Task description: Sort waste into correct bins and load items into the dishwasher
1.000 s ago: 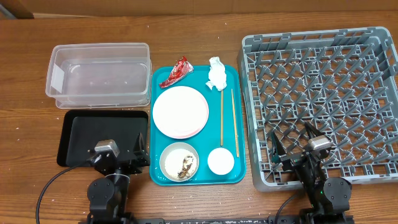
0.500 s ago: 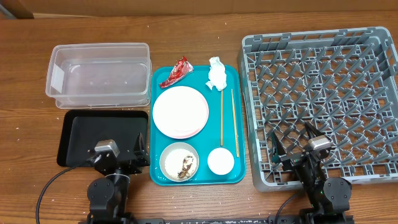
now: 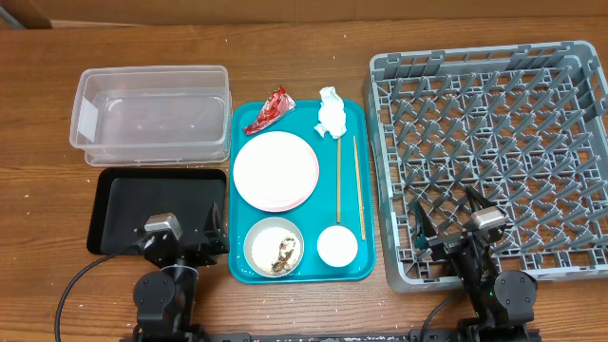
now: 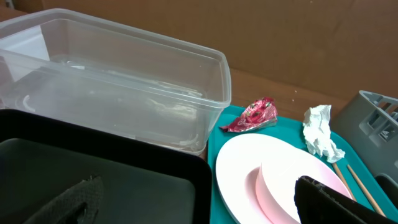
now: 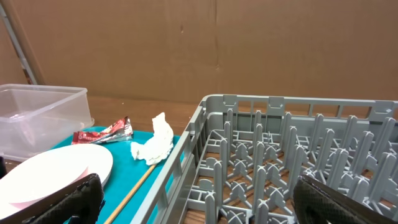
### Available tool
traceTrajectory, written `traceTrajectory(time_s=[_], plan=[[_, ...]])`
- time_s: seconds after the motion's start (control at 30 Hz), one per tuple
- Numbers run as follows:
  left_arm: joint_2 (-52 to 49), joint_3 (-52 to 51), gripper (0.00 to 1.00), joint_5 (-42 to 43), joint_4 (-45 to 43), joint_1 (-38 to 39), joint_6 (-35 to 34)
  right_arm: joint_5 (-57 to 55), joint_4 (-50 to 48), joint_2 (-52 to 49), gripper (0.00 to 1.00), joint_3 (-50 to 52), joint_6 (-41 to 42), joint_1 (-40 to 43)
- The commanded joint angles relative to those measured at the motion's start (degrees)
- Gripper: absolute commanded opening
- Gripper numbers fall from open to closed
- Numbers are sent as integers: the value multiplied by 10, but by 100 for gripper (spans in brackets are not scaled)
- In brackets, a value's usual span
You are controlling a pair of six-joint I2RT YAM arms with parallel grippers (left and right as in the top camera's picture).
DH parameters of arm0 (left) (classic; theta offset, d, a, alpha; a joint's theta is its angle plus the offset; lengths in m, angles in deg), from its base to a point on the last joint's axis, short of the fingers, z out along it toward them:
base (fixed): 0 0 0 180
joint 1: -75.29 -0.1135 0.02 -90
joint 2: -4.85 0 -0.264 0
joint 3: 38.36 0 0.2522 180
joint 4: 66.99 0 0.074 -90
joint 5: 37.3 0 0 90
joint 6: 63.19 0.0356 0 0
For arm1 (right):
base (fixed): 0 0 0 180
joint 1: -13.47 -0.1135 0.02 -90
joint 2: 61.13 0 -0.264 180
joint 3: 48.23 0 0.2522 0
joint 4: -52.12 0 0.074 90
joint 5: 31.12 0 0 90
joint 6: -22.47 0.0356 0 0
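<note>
On the teal tray (image 3: pixel 304 121) lie a red wrapper (image 3: pixel 267 110), a white napkin (image 3: pixel 332 112), a white plate (image 3: pixel 275 170), two chopsticks (image 3: pixel 338 180), a small cup (image 3: pixel 337 245) and a bowl (image 3: pixel 255 237) holding food scraps (image 3: pixel 285 253). The clear tub (image 3: pixel 152 119) and the black tray (image 3: pixel 152 204) sit to the left, both empty. The grey dish rack (image 3: pixel 380 142) stands to the right. My left gripper (image 3: pixel 185 239) hangs open over the black tray's near edge. My right gripper (image 3: pixel 448 220) is open over the rack's near left corner. Neither holds anything.
In the left wrist view the tub (image 4: pixel 112 93) is ahead, with the wrapper (image 4: pixel 254 116) and napkin (image 4: pixel 320 130) beyond the plate (image 4: pixel 249 168). The right wrist view shows rack pegs (image 5: pixel 292 162) ahead and a chopstick (image 5: pixel 137 183) to the left. A brown wall backs the wooden table.
</note>
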Motion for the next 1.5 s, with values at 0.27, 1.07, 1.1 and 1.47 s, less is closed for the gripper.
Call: traceTrajectory(time_s=[0.27,1.07,1.1,1.47], plan=[[6,-2,100,-4,0,-6,-3,2,-5,7,100,6,0,2],[6,-2,100,27,-1,-6,-5,6,-5,7,100,6,0,1],[6,-2,100,43,-2,-6,-6,10,-5,7,100,6,0,1],[6,23,100,225,-66,-6,-36,134,-62,7,100,2,49,1]])
